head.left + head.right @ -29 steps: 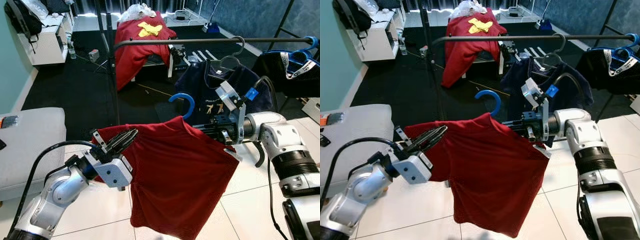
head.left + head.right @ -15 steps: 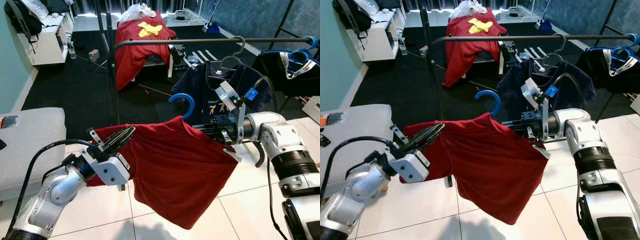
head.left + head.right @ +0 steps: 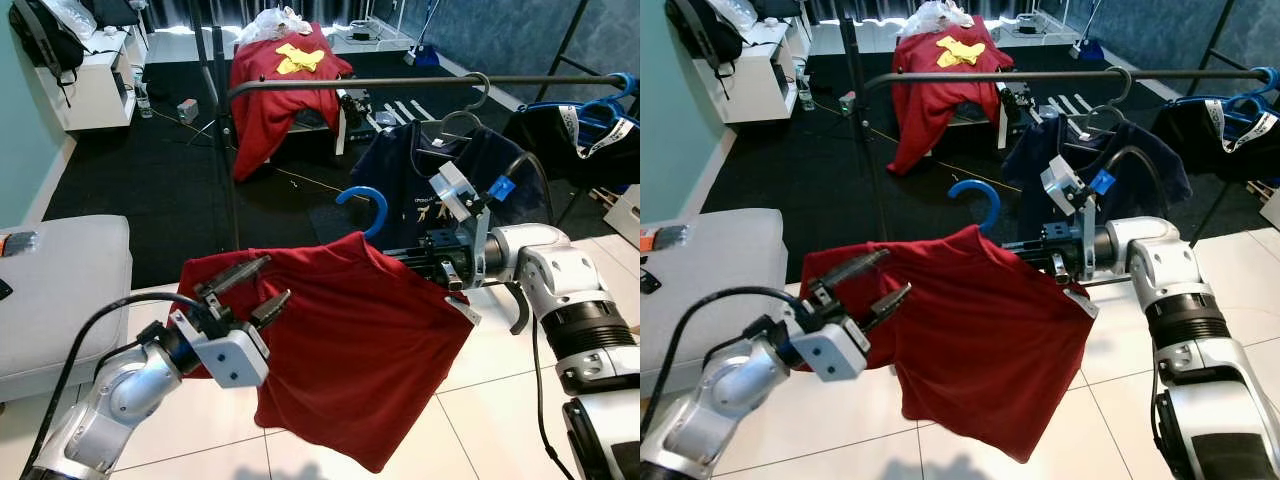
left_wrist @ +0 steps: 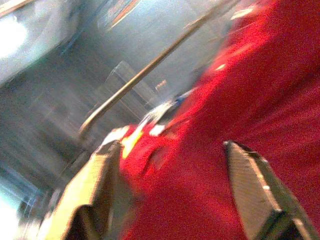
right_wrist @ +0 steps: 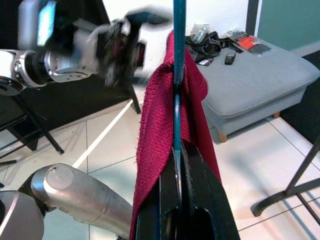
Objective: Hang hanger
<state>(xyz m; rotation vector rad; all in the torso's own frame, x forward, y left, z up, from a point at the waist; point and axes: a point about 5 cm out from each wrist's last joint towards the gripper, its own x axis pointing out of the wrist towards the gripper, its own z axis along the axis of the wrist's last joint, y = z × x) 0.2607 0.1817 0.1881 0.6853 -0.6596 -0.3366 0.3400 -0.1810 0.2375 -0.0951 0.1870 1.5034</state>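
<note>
A dark red shirt (image 3: 360, 340) hangs on a blue hanger whose hook (image 3: 365, 200) sticks up from the collar, below the black rail (image 3: 400, 83). My right gripper (image 3: 440, 262) is shut on the hanger's right end, through the shirt's shoulder; in the right wrist view its fingers (image 5: 187, 170) clamp the blue hanger bar (image 5: 177, 75) with red cloth draped over it. My left gripper (image 3: 258, 290) stands open at the shirt's left shoulder. In the left wrist view its fingers (image 4: 100, 185) are spread wide with red cloth between them.
A navy shirt (image 3: 440, 170) hangs on the rail behind the hook, and black garments on blue hangers (image 3: 590, 140) hang further right. The rack's upright pole (image 3: 225, 170) stands behind the left gripper. A grey ottoman (image 3: 60, 290) is on the left; a red-draped chair (image 3: 280, 90) stands at the back.
My left gripper's fingers, shut on the shirt's left shoulder before, have opened. The shirt's lower hem has swung. The right gripper has kept its hold and place.
</note>
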